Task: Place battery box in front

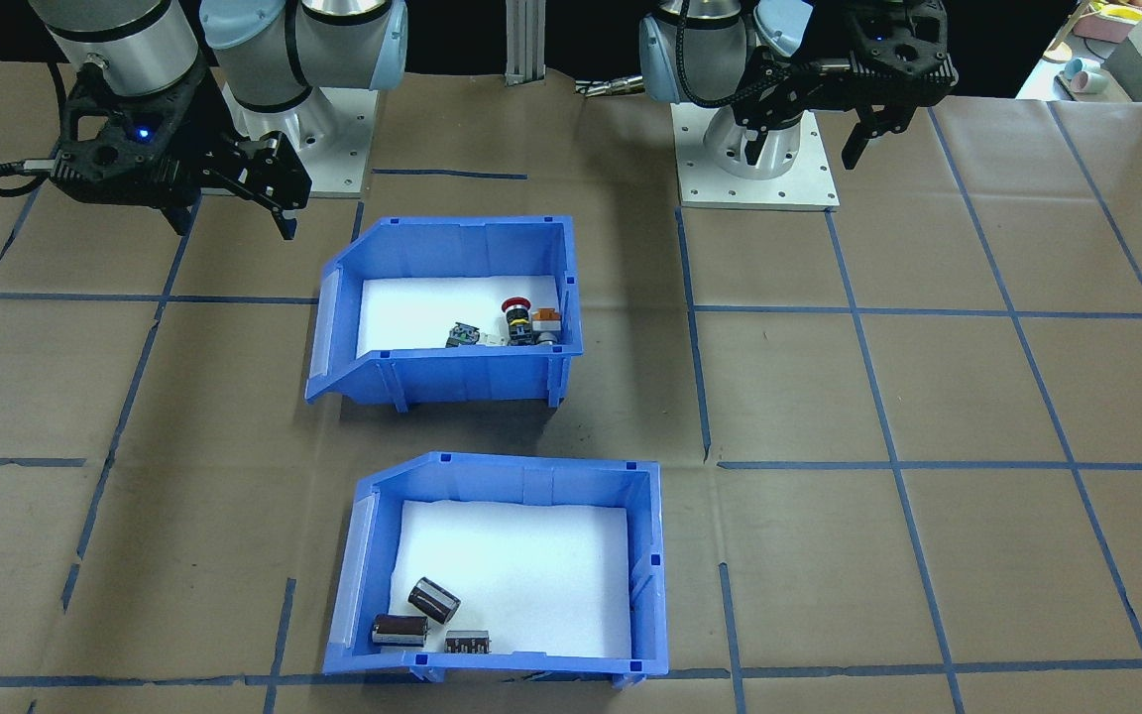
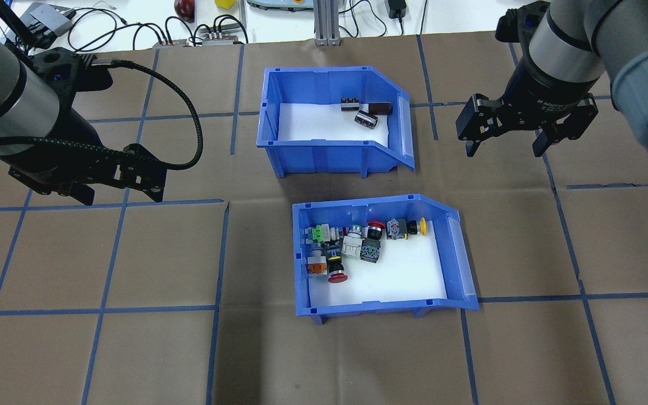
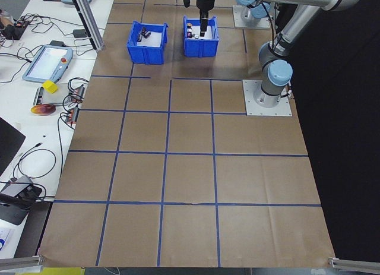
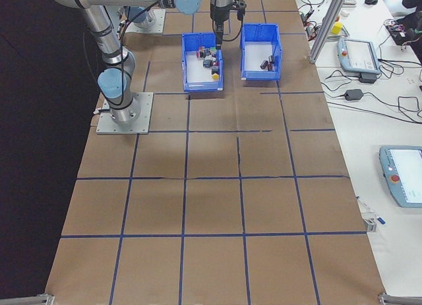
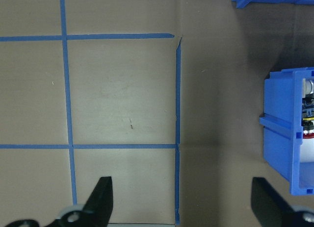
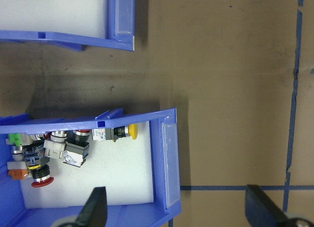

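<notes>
hidden: front-facing view hides most switches behind switch bin [image 1: 452,372] wall | battery box [image 2: 329,152] at far side of counter [image 2: 133,337], beyond switch bin, apart, three dark cells [image 2: 366,112] in slanted corner | left pincer [image 2: 116,188] open, empty | right pincer [image 2: 512,147] open, empty, beside battery box

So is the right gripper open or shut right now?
Open: the right gripper hangs empty above bare table, its fingers spread wide apart in the wrist view.

2 blue bins [image 2: 335,154] on taped table [image 2: 133,337]
</notes>
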`<control>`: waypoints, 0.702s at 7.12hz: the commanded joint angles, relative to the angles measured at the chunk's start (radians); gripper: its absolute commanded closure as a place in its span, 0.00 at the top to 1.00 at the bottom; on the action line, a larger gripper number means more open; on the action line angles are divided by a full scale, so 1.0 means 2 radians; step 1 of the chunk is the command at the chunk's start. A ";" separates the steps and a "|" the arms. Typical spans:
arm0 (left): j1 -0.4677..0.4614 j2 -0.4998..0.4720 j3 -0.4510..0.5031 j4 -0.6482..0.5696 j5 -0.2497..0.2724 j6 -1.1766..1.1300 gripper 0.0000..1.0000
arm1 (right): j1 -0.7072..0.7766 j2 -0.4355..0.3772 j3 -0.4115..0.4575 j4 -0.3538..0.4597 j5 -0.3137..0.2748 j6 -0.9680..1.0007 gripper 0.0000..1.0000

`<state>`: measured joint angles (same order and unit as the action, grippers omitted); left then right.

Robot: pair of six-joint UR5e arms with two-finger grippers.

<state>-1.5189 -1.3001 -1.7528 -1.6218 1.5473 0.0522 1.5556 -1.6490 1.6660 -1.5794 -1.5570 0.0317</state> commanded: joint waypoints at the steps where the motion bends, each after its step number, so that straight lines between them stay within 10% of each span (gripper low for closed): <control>1: -0.001 0.000 0.000 -0.001 -0.004 0.000 0.99 | 0.000 0.000 0.001 0.002 -0.002 0.002 1.00; 5: -0.003 0.001 -0.001 -0.001 -0.005 0.000 0.99 | 0.000 0.000 0.005 0.003 -0.002 0.001 1.00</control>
